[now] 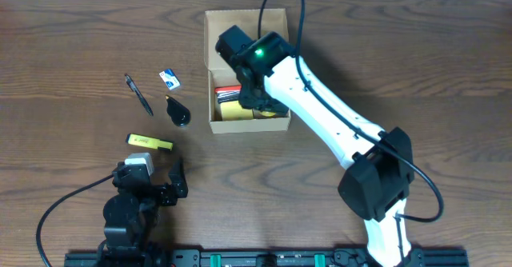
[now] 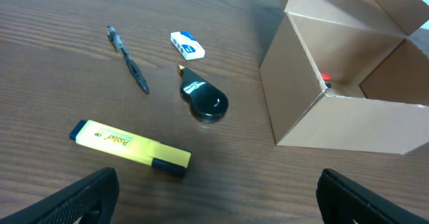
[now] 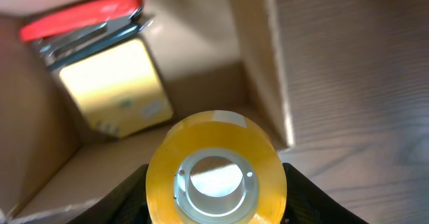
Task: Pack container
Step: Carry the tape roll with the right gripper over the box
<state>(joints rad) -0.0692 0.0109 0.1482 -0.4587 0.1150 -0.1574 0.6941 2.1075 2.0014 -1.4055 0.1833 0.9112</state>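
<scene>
The container, a tan cardboard box point(image 1: 248, 126) with its flap lid point(image 1: 240, 21) open at the far side, stands at the table's middle; it also shows in the left wrist view point(image 2: 301, 103) and the right wrist view point(image 3: 258, 63). My right gripper point(image 3: 216, 187) is shut on a yellow tape roll point(image 3: 216, 174) and holds it over the box's inside near one corner. A red item point(image 3: 80, 16) and a yellow sticky-note pad point(image 3: 114, 83) lie in the box. My left gripper point(image 2: 214, 197) is open and empty at the front left point(image 1: 156, 183).
Left of the box lie a black pen point(image 1: 138, 93), a white and blue eraser point(image 1: 170, 78), a black teardrop-shaped object point(image 1: 179, 111) and a yellow highlighter point(image 1: 150, 142). The right arm stretches from the front right across to the box.
</scene>
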